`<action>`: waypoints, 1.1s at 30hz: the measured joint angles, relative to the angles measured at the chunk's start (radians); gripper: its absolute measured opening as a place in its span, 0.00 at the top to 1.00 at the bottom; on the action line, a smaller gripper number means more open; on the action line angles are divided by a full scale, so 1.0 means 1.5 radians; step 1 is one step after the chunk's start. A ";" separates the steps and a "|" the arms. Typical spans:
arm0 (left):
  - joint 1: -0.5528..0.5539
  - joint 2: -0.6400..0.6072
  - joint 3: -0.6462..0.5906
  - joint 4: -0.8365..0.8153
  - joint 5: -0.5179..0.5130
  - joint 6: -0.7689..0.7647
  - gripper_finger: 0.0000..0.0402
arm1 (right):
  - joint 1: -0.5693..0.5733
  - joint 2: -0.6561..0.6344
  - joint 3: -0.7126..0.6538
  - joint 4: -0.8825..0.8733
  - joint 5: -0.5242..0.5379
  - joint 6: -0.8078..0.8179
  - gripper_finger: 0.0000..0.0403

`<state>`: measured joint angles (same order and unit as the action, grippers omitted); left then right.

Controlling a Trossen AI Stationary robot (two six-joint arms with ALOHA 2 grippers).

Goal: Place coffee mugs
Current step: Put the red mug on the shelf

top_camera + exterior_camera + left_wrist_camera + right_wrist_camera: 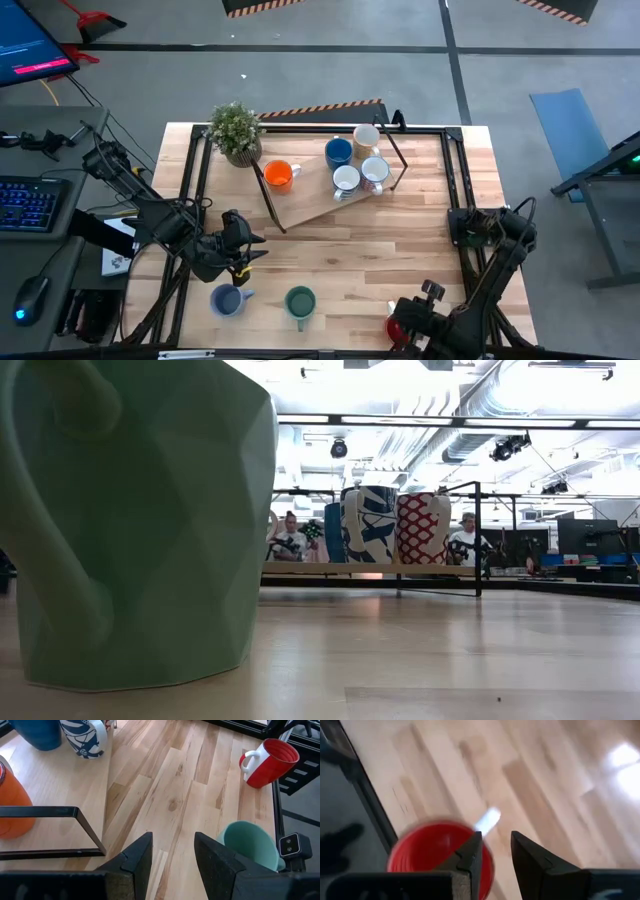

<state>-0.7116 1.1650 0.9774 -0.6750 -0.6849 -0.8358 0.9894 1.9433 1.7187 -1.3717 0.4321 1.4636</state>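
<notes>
Five mugs stand on a raised wooden board (310, 205): orange (280, 175), bright blue (338, 152), cream (366, 137) and two white (346, 180) (375, 172). On the table near its near edge stand the grey-blue mug (228, 298), the green mug (300, 300) and the red mug (392, 328). My left gripper (255, 250) is open above bare table, left of centre and just beyond the grey-blue mug. My right gripper (492, 855) is open and points down over the red mug (430, 852). One finger (470, 855) is over its rim beside the white handle (487, 820). My right gripper comes from above at the red mug, which stands upright on the table. One finger lies over the rim (482, 865) next to the handle and the other is outside the mug. Whether either finger touches it, I cannot tell.
A potted plant (237, 130) stands at the far left corner. A black metal frame (400, 150) rings the table and the board. The middle of the table between board and near mugs is bare wood (350, 250). In the low view the green mug (140, 520) fills the left side.
</notes>
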 joint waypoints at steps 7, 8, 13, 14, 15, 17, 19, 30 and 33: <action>0.000 0.000 0.000 0.001 0.000 -0.012 0.67 | 0.003 -0.045 0.000 -0.063 0.133 -0.003 0.80; 0.000 0.000 0.000 0.003 -0.002 -0.017 0.67 | 0.007 -0.046 0.001 -0.099 0.167 0.002 0.80; 0.000 0.000 0.000 0.044 -0.015 -0.017 0.67 | 0.012 -0.074 -0.054 -0.089 0.270 0.036 0.80; 0.000 0.000 0.000 0.051 -0.021 -0.016 0.67 | 0.007 -0.083 -0.069 -0.085 0.271 0.053 0.80; 0.000 0.000 0.000 0.053 -0.027 -0.016 0.67 | 0.002 -0.090 -0.083 -0.085 0.271 0.074 0.80; 0.000 0.000 0.000 0.058 -0.037 -0.003 0.67 | -0.011 -0.101 -0.113 -0.085 0.281 0.122 0.80; 0.000 0.006 0.000 0.070 -0.050 0.020 0.67 | -0.025 -0.112 -0.136 -0.084 0.309 0.158 0.80; 0.012 0.074 0.000 0.099 -0.051 0.054 0.67 | -0.101 -0.153 -0.168 -0.076 0.265 0.156 0.80; 0.012 0.082 0.000 0.102 -0.027 0.054 0.67 | -0.095 -0.177 -0.138 -0.073 0.223 0.097 0.80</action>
<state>-0.6941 1.2877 0.9771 -0.5217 -0.7254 -0.7554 0.8469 1.6782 1.5117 -1.4813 0.7661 1.6095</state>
